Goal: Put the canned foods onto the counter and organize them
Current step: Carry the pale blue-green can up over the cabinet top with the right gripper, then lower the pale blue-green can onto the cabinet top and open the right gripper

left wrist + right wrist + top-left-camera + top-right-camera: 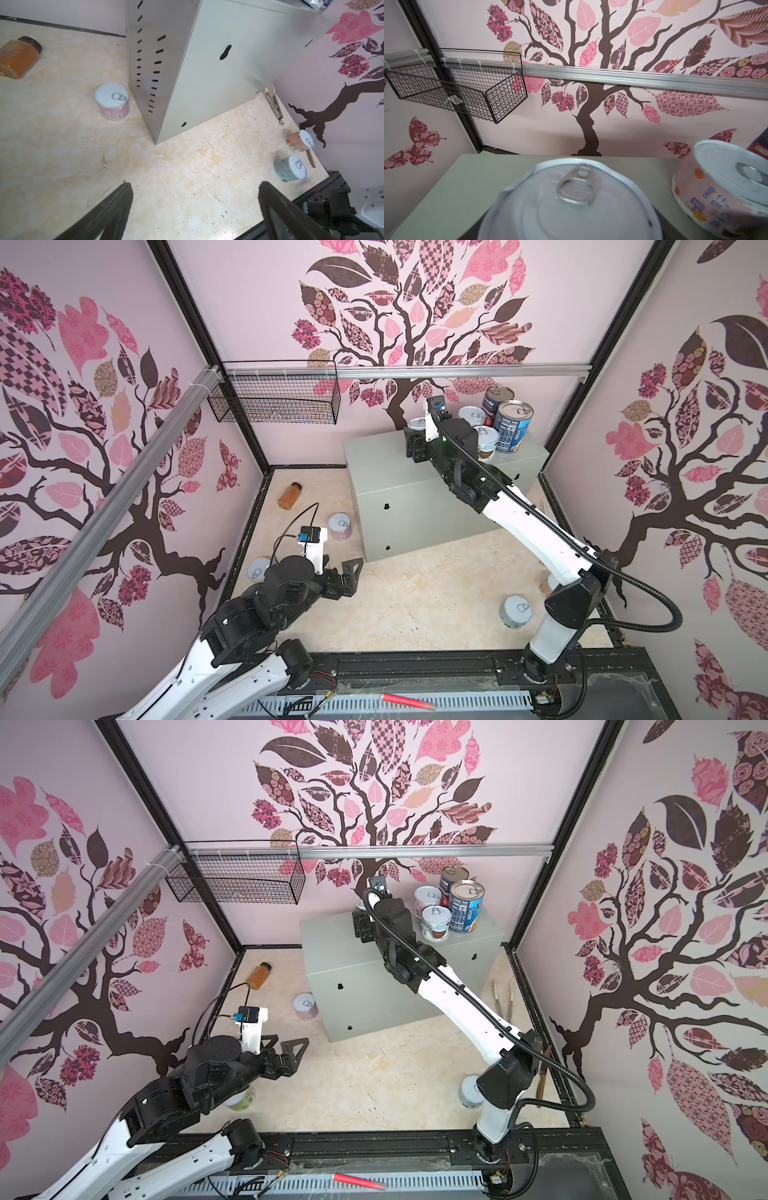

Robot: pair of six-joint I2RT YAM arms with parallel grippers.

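Right claw [415,435] is out over the counter [374,460], clamped on a short white-lidded can [569,207] that sits upright straight ahead of the wrist, pull-tab up. The bit that matters for the set-down: the floral-label can [720,187] is just beside it on the side toward the blue-label tall can [513,429], and the other side is bare counter top. So my guess is it gets parked right there at the end of the group. No idea whether its bottom is touching the top or hanging just off it. The wrist view cuts off the can's lower half and the jaws, and in both top views the arm covers most of it. Left claw [195,207] is spread wide with nothing in it, hovering over the floor [187,166]. It's the nearer arm to the pink-label can [112,101], which stands upright just beside the counter's slotted side.
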